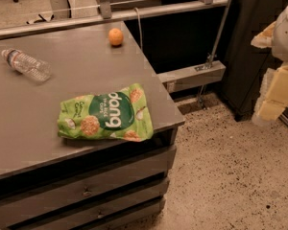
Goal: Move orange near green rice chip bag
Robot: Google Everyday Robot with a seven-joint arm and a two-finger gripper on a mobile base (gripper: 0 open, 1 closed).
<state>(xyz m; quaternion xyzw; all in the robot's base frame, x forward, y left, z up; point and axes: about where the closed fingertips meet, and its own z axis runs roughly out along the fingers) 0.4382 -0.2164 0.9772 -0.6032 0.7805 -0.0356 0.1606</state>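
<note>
The orange [115, 36] sits near the far right edge of the grey table [48, 99]. The green rice chip bag [107, 114] lies flat near the table's front right corner, well in front of the orange. My gripper [273, 75] hangs at the far right of the view, off the table and above the floor, far from both things and holding nothing that I can see.
A clear plastic water bottle [26, 64] lies on its side at the table's left. Drawers [86, 190] run under the table's front. A metal rail and bracket [192, 73] stand behind the table's right side. Speckled floor [230, 176] lies to the right.
</note>
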